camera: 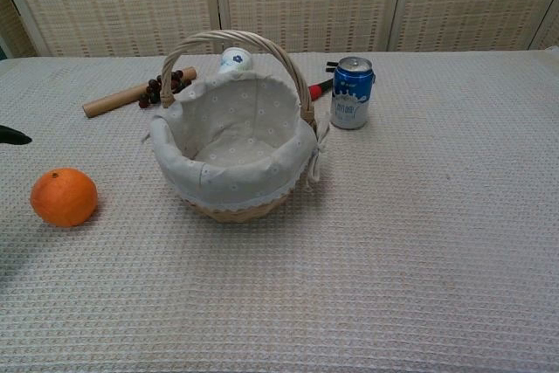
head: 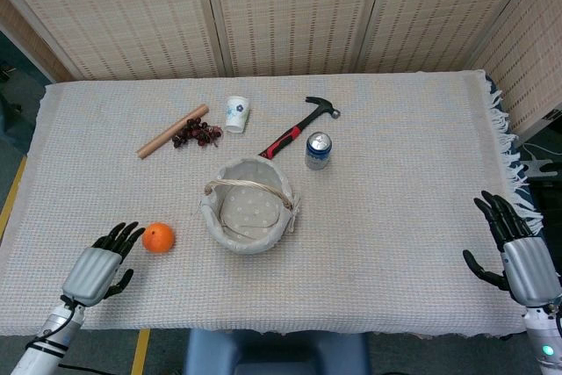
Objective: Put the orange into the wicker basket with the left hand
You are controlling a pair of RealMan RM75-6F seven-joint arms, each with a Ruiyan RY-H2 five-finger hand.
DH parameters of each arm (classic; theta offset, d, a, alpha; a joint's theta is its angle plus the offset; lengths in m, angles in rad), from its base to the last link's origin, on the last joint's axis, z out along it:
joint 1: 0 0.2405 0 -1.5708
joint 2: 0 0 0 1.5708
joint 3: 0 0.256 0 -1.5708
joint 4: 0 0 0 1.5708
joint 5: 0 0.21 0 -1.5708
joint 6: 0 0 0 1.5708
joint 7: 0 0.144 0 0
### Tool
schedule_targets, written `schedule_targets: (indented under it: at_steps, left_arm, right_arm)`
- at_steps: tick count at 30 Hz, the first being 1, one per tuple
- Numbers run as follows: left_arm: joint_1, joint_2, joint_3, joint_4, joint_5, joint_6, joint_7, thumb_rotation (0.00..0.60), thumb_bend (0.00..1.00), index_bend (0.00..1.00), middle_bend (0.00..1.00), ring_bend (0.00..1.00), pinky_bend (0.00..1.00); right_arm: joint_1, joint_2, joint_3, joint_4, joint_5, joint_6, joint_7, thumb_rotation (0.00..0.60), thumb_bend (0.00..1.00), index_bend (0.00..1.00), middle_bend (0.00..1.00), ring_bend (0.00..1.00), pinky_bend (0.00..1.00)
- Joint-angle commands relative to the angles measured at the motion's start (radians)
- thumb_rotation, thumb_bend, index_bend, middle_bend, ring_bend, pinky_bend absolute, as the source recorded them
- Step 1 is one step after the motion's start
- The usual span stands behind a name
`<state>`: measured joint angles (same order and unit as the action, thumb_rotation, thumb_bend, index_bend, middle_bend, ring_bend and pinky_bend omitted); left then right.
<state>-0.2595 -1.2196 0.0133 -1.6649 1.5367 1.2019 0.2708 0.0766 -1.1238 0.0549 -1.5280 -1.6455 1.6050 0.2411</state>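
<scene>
The orange (head: 158, 238) sits just left of the wicker basket (head: 211, 214); my left hand (head: 99, 265) hovers beside it, fingers spread, empty.

Orange orange (head: 158, 238), tan wicker basket (camera: 232, 156) with dotted grey lining, blue-and-white can (camera: 351, 93), red-and-black hammer (head: 299, 126), grey-and-black hands (head: 101, 267), cream woven tablecloth (head: 395, 173)

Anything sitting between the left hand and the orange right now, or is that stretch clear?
Clear: in the head view only bare tablecloth separates the left hand from the orange; its fingertips are close beside the orange.
</scene>
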Motion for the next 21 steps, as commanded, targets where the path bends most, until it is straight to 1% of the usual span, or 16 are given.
schedule_targets:
  at_steps: [1,5,8,10,14,21]
  left_arm:
    - [-0.023,-0.031,-0.01,-0.014,-0.028,-0.025,0.044,0.6,0.45,0.0,0.0,0.0,0.25]
    - [-0.05,-0.092,-0.033,-0.004,-0.053,-0.041,0.104,0.6,0.45,0.0,0.0,0.0,0.22]
    - [-0.067,-0.121,-0.045,0.004,-0.08,-0.06,0.131,0.6,0.45,0.0,0.0,0.0,0.2]
    - [-0.077,-0.132,-0.05,0.011,-0.096,-0.072,0.136,0.6,0.45,0.0,0.0,0.0,0.19]
    - [-0.101,-0.165,-0.066,0.064,-0.129,-0.095,0.153,0.6,0.45,0.0,0.0,0.0,0.15]
    - [-0.123,-0.191,-0.071,0.11,-0.17,-0.131,0.14,0.6,0.43,0.0,0.0,0.0,0.14]
  right_arm:
    - [0.001,0.007,0.012,0.006,0.014,0.007,0.032,0.6,0.22,0.0,0.0,0.0,0.19]
    - [0.002,0.02,0.005,0.006,0.007,0.003,0.056,0.6,0.22,0.0,0.0,0.0,0.19]
    - [0.002,0.026,-0.001,0.006,0.0,0.001,0.06,0.6,0.22,0.0,0.0,0.0,0.19]
    - [0.003,0.028,-0.002,0.005,0.001,-0.003,0.06,0.6,0.22,0.0,0.0,0.0,0.19]
    - [0.007,0.034,-0.008,-0.001,0.002,-0.017,0.057,0.6,0.22,0.0,0.0,0.0,0.19]
    - [0.009,0.034,-0.013,-0.006,-0.003,-0.023,0.043,0.6,0.22,0.0,0.0,0.0,0.19]
